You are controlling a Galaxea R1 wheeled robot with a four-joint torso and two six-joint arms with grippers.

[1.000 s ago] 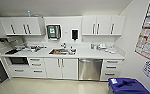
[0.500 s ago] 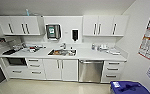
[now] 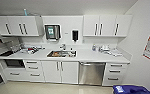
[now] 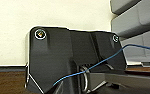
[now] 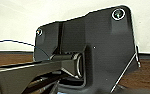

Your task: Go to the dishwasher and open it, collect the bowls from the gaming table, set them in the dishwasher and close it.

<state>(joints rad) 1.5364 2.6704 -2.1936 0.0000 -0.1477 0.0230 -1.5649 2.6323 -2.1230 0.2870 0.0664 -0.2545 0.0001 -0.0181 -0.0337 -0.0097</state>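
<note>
Kitchenette wall, seen from the head camera | stainless-steel under-counter dishwasher [image 3: 92, 73] with bar handle sits shut beneath the white worktop [image 3: 91, 55], toward its right end, right of the sink [image 3: 61, 53] — likely the drive's goal | pincers: state cannot be told

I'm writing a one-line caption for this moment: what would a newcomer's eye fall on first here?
A white kitchenette wall faces the robot, and the steel dishwasher, shut, stands out under the counter among white doors, right of the sink. A bright blue bin juts in at the lower right on the floor. On the wall above the sink hang a towel dispenser and a dark soap dispenser.
</note>
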